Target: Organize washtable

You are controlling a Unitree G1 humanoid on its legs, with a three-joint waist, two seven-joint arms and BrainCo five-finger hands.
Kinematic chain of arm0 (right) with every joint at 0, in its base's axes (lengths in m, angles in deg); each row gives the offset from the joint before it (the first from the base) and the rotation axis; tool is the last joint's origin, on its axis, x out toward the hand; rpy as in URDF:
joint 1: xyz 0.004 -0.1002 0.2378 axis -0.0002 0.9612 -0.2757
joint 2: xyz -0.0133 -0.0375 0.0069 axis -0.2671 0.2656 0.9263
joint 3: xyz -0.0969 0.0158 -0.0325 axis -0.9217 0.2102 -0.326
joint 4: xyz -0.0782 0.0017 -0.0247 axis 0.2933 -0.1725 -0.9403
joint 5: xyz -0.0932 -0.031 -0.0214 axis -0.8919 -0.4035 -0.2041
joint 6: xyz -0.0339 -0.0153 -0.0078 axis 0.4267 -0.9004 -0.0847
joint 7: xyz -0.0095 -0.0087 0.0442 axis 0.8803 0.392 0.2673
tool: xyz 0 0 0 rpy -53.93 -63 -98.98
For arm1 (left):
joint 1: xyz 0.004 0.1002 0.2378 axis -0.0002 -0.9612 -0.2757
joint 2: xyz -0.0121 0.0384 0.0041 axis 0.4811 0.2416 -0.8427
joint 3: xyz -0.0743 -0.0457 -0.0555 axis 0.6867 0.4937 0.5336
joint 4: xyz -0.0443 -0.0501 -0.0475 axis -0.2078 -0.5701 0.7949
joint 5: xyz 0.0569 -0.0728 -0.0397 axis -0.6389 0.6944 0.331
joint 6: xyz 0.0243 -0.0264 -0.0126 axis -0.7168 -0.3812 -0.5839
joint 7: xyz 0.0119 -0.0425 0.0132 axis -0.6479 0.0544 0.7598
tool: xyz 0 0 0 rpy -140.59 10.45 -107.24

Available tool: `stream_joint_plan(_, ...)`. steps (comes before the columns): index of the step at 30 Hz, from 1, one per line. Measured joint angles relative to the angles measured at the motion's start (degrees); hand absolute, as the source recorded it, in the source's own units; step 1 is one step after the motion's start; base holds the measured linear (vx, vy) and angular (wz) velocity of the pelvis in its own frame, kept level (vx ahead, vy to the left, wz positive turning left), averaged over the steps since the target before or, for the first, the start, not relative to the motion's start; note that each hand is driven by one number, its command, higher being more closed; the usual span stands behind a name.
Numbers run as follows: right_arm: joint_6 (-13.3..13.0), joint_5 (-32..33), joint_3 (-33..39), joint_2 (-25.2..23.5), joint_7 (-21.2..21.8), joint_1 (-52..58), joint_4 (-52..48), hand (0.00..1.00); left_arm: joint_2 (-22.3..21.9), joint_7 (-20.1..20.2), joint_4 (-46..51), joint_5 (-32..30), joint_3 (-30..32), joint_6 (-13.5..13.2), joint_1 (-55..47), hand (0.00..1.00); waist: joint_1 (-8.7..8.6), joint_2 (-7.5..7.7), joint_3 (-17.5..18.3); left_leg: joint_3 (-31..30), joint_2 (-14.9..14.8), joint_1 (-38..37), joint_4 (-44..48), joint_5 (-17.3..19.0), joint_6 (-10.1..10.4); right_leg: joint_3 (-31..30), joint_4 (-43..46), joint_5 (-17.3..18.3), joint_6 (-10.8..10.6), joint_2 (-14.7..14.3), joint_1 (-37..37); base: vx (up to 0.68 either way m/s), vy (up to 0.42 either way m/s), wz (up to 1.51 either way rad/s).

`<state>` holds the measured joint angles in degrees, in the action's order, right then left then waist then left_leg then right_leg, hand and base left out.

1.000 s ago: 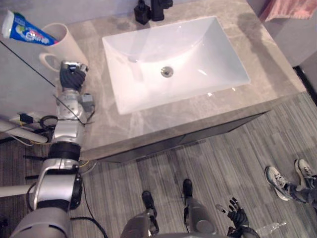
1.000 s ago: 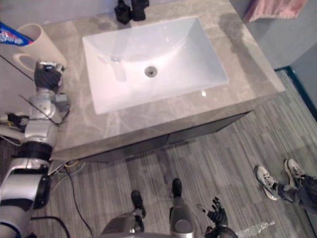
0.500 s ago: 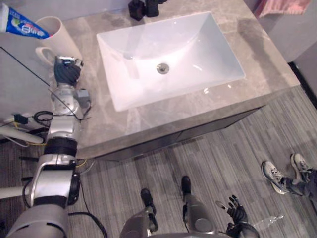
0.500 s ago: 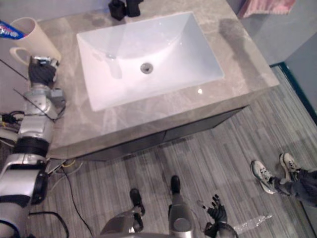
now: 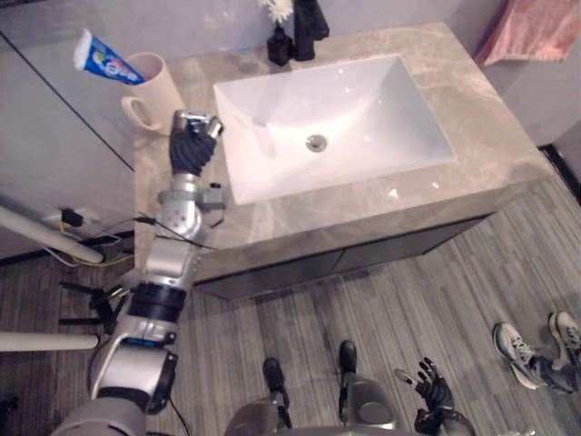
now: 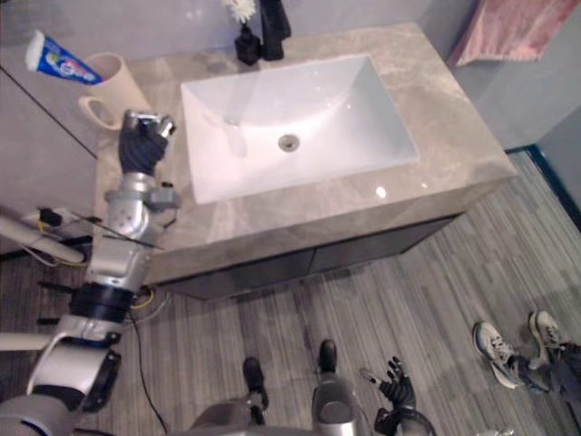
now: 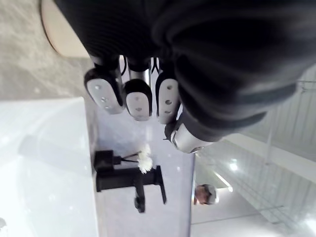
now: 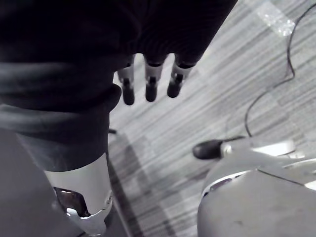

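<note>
1. At the back left corner of the bench [image 5: 486, 136], a beige cup [image 5: 159, 82] stood with a toothpaste tube [image 5: 103, 59] leaning out of it.
2. Just beside the cup, the left robot hand [image 5: 192, 145] hovered clenched, holding nothing.
3. A white sink [image 5: 363, 127] lay mid-bench, with a black faucet [image 5: 310, 16] behind it.
4. The right robot hand [image 5: 434, 392] hung released, low over the floor [image 5: 408, 291].

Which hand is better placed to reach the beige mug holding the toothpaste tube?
Left hand: hovering over the grey stone counter beside the beige mug; right hand hangs near the striped floor.
</note>
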<state>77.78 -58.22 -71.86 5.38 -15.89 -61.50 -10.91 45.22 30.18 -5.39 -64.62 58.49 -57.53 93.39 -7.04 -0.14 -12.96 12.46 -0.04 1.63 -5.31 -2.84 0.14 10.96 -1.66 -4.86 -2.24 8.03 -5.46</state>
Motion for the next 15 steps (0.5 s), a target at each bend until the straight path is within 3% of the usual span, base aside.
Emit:
stream_joint_plan(4,0.10,-0.09,-0.33,0.04,0.15,0.56,1.12,0.00,-0.41,1.74,6.33,0.00,0.08,-0.85,-4.86,1.00,0.21,-1.46,1.32,-1.39,-0.06,-1.59,-0.01,0.01,0.00,1.47,-0.01,0.66,-0.61,0.08,2.29,0.01,-0.010,0.17)
stream_joint_plan(8,0.13,-0.56,-1.40,0.74,1.28,1.55,1.37,0.00,0.11,3.74,13.04,-0.16,1.79,-1.55,-11.96,1.00,1.85,-2.13,3.25,-2.19,-0.33,-3.12,-0.06,0.04,0.05,2.52,-0.03,1.25,-0.77,-0.02,4.29,-0.01,-0.017,0.11)
stream_joint_plan(10,0.14,-0.57,-1.79,0.70,1.31,1.69,1.52,0.00,0.19,4.70,14.88,-0.16,4.21,-1.60,-15.88,1.00,2.12,-2.09,4.03,-2.69,-0.44,-3.61,-0.07,0.04,0.07,3.05,-0.08,1.45,-0.98,-0.04,5.13,-0.02,-0.021,0.15)
stream_joint_plan(15,0.16,-0.64,-1.89,0.57,1.78,3.94,1.54,0.00,-0.44,5.94,16.80,-0.13,10.50,-1.71,-28.20,1.00,4.89,-1.43,7.08,-3.03,-0.91,-4.52,-0.08,0.07,0.13,3.73,-0.09,1.92,-1.61,-0.02,6.46,-0.01,-0.015,0.08)
